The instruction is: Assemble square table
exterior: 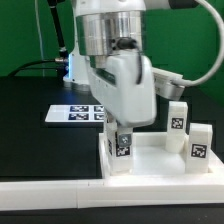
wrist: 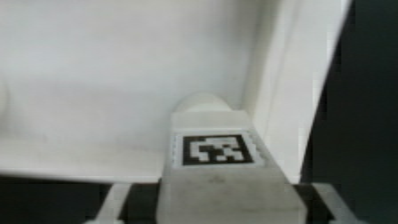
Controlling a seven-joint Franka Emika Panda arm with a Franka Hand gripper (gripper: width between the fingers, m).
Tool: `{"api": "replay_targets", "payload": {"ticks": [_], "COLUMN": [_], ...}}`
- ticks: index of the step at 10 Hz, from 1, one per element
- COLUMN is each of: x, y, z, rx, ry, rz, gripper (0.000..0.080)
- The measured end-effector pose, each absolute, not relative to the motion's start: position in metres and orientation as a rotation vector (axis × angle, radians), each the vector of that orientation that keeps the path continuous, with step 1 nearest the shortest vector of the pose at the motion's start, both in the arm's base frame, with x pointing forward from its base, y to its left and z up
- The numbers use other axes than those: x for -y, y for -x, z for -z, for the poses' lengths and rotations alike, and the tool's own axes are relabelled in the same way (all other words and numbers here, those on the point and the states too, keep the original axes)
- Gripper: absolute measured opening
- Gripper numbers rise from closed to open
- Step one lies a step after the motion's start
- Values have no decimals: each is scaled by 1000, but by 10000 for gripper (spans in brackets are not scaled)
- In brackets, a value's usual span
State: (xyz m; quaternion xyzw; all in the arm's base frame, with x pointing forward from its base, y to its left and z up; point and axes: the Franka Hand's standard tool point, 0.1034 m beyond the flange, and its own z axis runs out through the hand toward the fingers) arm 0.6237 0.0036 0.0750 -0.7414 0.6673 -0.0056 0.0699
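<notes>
Leg [exterior: 122,143] in my claw [exterior: 121,134], fingers clamped on it just above its tag, and it's standing on the square tabletop [exterior: 150,160] in that tray's corner at about eight o'clock in the exterior view. Wrist view confirms it: the tagged leg [wrist: 217,150] stands up between my two fingers [wrist: 128,203], its rounded tip aimed at the tray floor [wrist: 107,90], raised rim [wrist: 294,70] close alongside. I judge the job now is screwing in this leg, already in its corner, so I want it plumb, no tilt, and turned, let go and gripped again; whether a hole sits under the tip I cannot tell from here.

Sweeping rightward in the exterior view: marker board [exterior: 76,113] lies flat at ten o'clock of the tray, well apart. Then two more legs, one [exterior: 177,116] at two o'clock and another [exterior: 198,142] at three o'clock, standing along the right side. Room is tight against the rim, open toward the tray's middle.
</notes>
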Motion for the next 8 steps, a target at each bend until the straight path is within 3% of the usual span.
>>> {"api": "replay_targets", "payload": {"ticks": [3,4,5,6,7,8], "x": [-3,-3,-4,-5,-7,-5], "y": [-623,-623,-623,-625,-625,-625], "z": [-74,-74,-74,-74,-73,-73], "rx": [-2123,-2102,-2094,-1855,-1668,-1653], "ry": [2102,2124,2132,2359,2496,2507], "rz": [-1,1,3,64,92,93], "gripper": [294,380,517,517,624,642]}}
